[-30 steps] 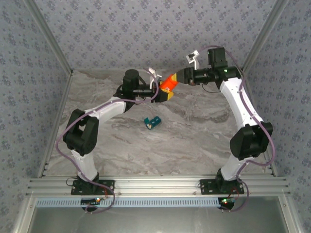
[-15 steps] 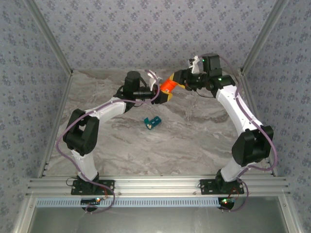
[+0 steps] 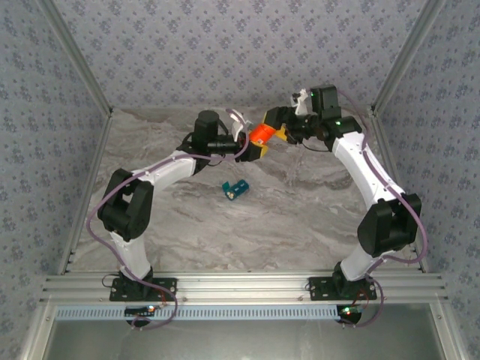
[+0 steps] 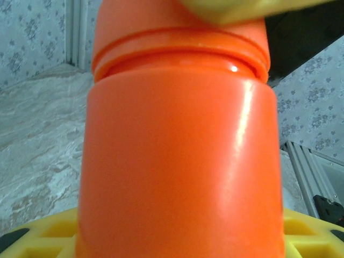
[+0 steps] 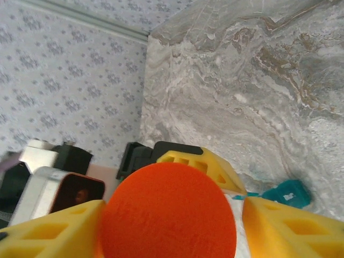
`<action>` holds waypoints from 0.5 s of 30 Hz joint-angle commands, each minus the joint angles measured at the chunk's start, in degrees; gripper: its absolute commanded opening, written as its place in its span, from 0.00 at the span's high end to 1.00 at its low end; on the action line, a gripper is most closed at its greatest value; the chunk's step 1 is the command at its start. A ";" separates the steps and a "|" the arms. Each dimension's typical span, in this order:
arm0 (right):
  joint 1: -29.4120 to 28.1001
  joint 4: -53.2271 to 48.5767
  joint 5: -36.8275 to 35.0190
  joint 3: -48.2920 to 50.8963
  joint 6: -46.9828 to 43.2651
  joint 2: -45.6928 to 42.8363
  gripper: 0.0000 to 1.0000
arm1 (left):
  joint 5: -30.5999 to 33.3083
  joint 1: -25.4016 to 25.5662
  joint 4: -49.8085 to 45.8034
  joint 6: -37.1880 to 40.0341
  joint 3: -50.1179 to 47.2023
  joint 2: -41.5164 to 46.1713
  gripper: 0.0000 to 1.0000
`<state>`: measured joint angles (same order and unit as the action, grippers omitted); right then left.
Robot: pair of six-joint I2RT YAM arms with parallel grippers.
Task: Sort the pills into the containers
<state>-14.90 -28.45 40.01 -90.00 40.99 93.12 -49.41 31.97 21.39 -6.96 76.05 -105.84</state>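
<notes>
The bottle [image 3: 260, 136], orange and cylindrical, hangs in the air over the far part of the table [image 3: 300, 217], and both arms meet at it.

The left gripper [image 3: 253, 143] comes at the bottle from the left and is clamped on its body. In the left wrist view the bottle [image 4: 177, 161] stands right in front of the lens. A yellow pad [image 4: 45, 234] lies against its lower left side and another against its lower right. A raised ring runs round the bottle just under the cap [image 4: 177, 21].

The right gripper [image 3: 273, 129] reaches the bottle from the right, at the cap end. In the right wrist view the round cap [image 5: 169, 212] faces the camera between that gripper's two yellow fingers. The finger on the left of that picture [image 5: 51, 228] touches the cap's edge, while the other finger [image 5: 290, 228] stands just clear of it with a thin gap. So these jaws are parted around the cap and do not clamp it. One yellow finger of the left gripper [image 5: 201, 164] shows just behind the cap.

The pill box [image 3: 235, 188], small and teal, lies on the table. It is nearer the arm bases than the bottle and a little to its left, well apart from it, and neither gripper touches it. In the right wrist view its teal corner [image 5: 287, 192] peeks out just beside the cap. Whether its compartments hold anything is too small to tell.
</notes>
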 commanded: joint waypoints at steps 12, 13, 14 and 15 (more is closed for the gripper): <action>6.37 -2.08 11.79 -3.21 -19.47 -5.87 0.12 | -6.35 -0.23 12.15 -6.49 0.94 2.26 1.00; 6.50 -3.15 12.85 -3.73 -22.59 -5.81 0.12 | -6.98 -0.17 12.49 -7.02 1.03 2.23 1.00; 6.68 -4.42 13.60 -4.49 -25.47 -5.55 0.12 | -7.37 -0.23 12.70 -7.58 1.17 2.22 1.00; 6.74 -5.43 14.47 -5.06 -27.49 -5.13 0.12 | -7.83 -0.22 12.93 -7.99 1.25 2.22 1.00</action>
<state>-8.49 -31.57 48.88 -92.58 23.51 88.03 -53.76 32.10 30.02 -12.51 76.16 -105.84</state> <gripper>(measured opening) 0.882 0.533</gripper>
